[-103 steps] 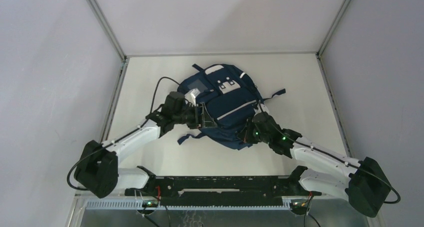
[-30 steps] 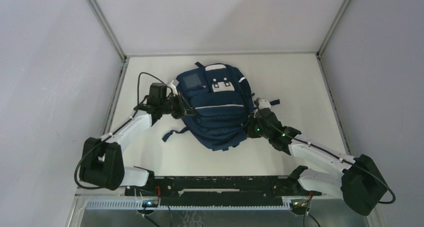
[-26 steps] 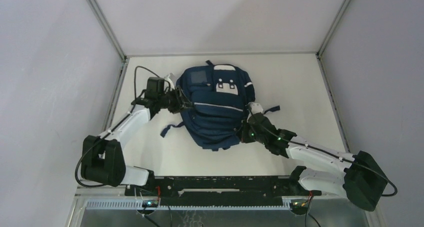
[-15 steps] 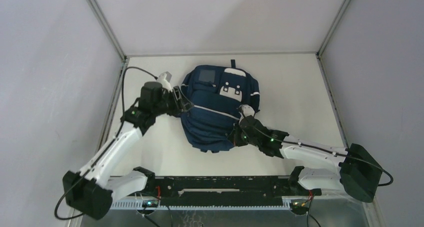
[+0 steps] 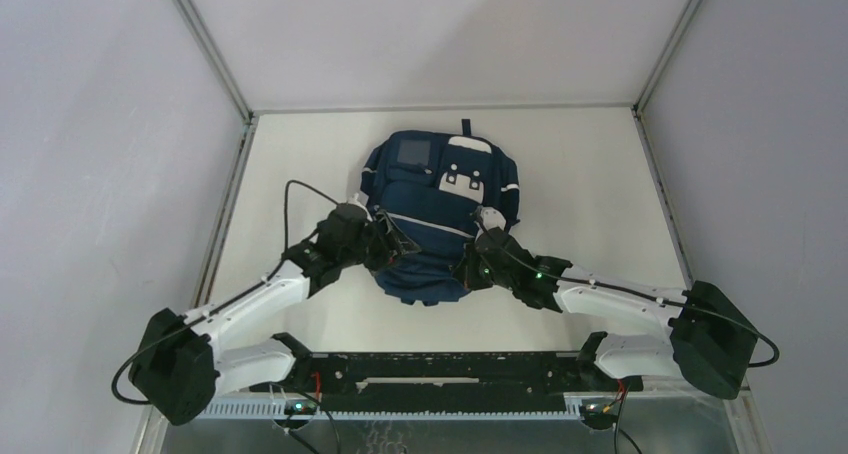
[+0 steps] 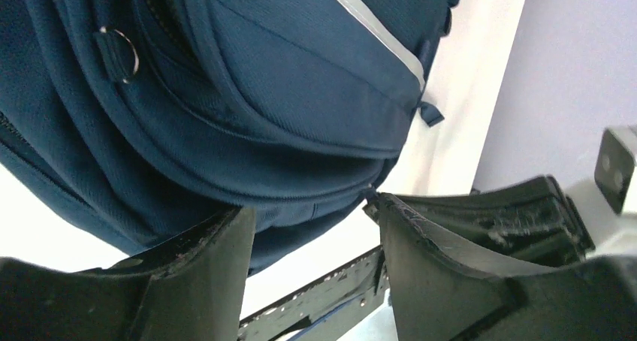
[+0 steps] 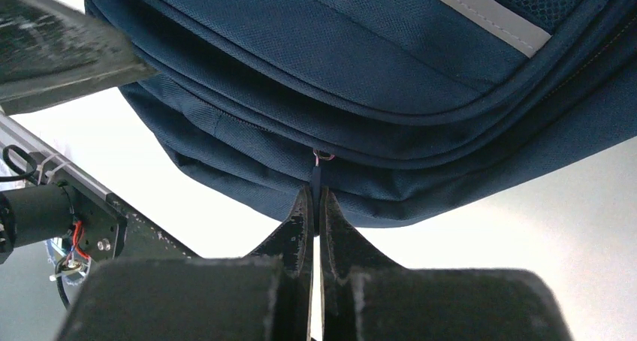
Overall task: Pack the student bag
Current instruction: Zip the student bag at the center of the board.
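The white bench (image 5: 600, 174) carries the navy backpack (image 5: 440, 209) at centre frame in the overhead view, front up, grey window (image 5: 414, 152) toward the top edge. Only the right wrist view shows the right gripper (image 7: 315, 200) with jaws clamped on the zipper pull (image 7: 315, 177) at the bag's lower seam; only the left wrist view shows the left gripper (image 6: 312, 213) with jaws apart, the bag's rounded bottom just beyond them. Half a second earlier this gripper sat higher in the frame, at the bag's left flank; the bag has not shifted

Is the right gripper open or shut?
Shut: the right gripper is pinched tight on the thin blue zipper pull of the navy blue fabric backpack.
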Robot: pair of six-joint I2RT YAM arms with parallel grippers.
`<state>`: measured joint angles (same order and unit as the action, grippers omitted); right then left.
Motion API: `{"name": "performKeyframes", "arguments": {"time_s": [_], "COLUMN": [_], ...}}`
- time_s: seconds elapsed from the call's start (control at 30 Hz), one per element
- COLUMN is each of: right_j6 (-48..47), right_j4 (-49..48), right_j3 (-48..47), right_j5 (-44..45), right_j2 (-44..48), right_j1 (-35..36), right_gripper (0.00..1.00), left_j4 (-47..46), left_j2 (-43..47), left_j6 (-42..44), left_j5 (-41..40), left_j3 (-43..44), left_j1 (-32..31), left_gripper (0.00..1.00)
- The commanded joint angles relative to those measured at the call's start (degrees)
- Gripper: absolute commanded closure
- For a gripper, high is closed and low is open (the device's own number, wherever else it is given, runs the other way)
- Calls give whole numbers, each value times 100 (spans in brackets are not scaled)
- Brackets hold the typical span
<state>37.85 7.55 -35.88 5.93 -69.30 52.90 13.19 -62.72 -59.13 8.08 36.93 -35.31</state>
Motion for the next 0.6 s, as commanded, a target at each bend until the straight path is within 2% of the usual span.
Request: {"name": "performKeyframes", "arguments": {"time_s": [0.0, 0.13, 0.27, 0.37, 0.47, 0.57], "right_j6": [57, 51, 56, 31, -39, -188], "right_j4": [-282, -261, -246, -222, -70, 229], "right_j3": [-266, -271, -270, -268, -268, -262], "right_j5": [39, 47, 73, 116, 184, 426], "right_j2": [116, 106, 101, 91, 66, 103], "right_j1": [9, 25, 65, 97, 97, 31], "right_gripper": [100, 100, 100, 100, 100, 100], "left_j4": [-840, -1044, -1084, -1087, -998, -841], "left_j2": [-313, -582, -727, -766, -731, -483], "left_j6": [-806, -979, -1117, -1133, -1060, -845], "left_j5": [-121, -102, -129, -239, -267, -237], "left_j3": [-141, -134, -119, -147, -147, -187], "left_j1": [-41, -46, -81, -66, 51, 352], "left_gripper": [34, 36, 47, 66, 98, 100]}}
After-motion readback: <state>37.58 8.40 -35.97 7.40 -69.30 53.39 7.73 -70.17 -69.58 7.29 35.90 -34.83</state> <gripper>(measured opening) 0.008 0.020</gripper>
